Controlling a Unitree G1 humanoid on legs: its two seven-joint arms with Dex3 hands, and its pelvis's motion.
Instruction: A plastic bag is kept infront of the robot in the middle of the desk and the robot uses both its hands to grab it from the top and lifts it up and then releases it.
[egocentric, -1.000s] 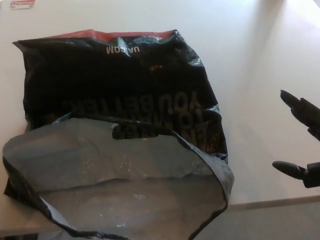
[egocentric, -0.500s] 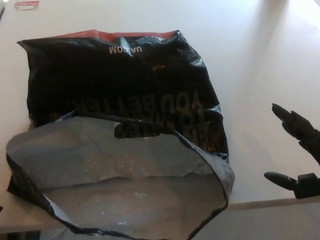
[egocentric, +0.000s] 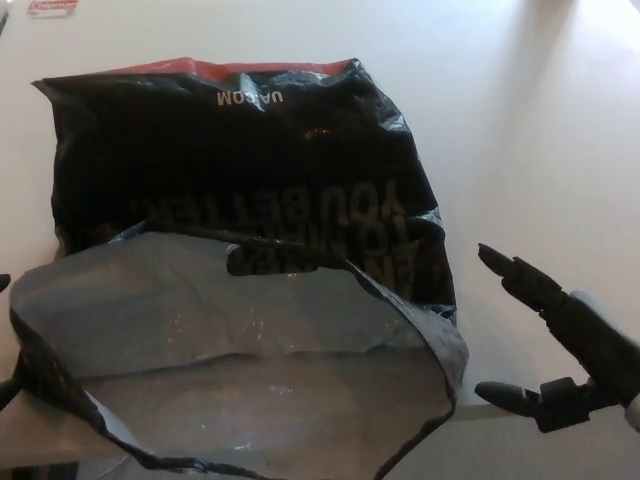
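Bag (egocentric: 240, 200) lies flat mid-worktop (egocentric: 520, 120), black w/ pale lettering, red strip at far edge; mouth gapes toward robot, grey lining showing, near rim overhanging worktop edge. Right hand (egocentric: 545, 335) just beside bag's right side, fingers spread apart, holding nothing, not touching. Left hand barely visible at picture's left edge; can't tell its state.

The plastic bag (egocentric: 240, 260) lies flat on the counter (egocentric: 520, 130) in front of me, its closed end toward the far side and its open mouth toward me, reaching the near edge. My right hand (egocentric: 560, 345) hangs to the right of the bag's mouth, near it but apart, over the counter's near edge. At the far left corner of the counter, well behind the bag, lies a small label (egocentric: 52, 8).
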